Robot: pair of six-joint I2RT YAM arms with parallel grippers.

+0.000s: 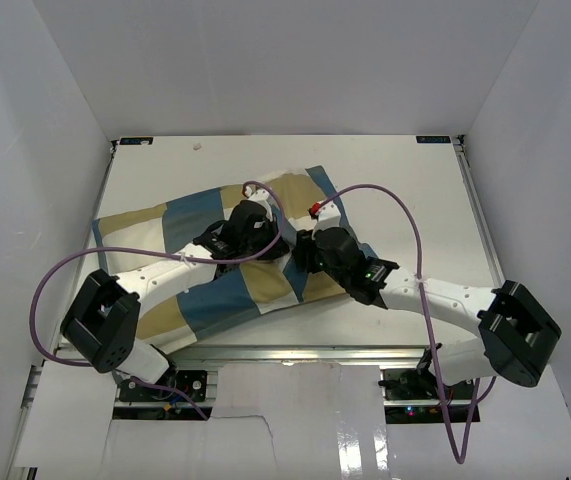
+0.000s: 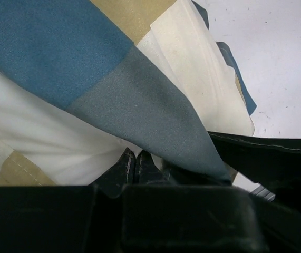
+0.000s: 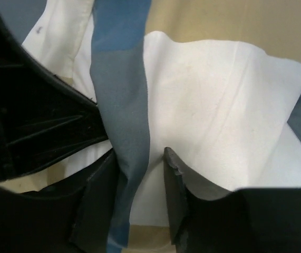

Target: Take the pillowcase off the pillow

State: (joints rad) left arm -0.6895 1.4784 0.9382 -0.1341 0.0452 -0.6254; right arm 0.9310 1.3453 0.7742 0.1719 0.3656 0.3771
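The checked pillowcase (image 1: 205, 300) lies across the white table, bulging with the pillow inside. Only checked cloth shows at the case's right end. My left gripper (image 1: 281, 243) is at the middle of the case; in the left wrist view (image 2: 134, 158) its fingers are pressed together at the foot of a raised blue-grey fold of the pillowcase (image 2: 139, 100). My right gripper (image 1: 301, 254) faces it from the right. In the right wrist view (image 3: 139, 163) it is open, with that fold (image 3: 121, 89) hanging between its fingers.
White walls enclose the table (image 1: 405, 190) on three sides. Purple cables (image 1: 405, 215) loop over the case and the table's right half. The two grippers nearly touch each other; the left one fills the left of the right wrist view (image 3: 34, 121).
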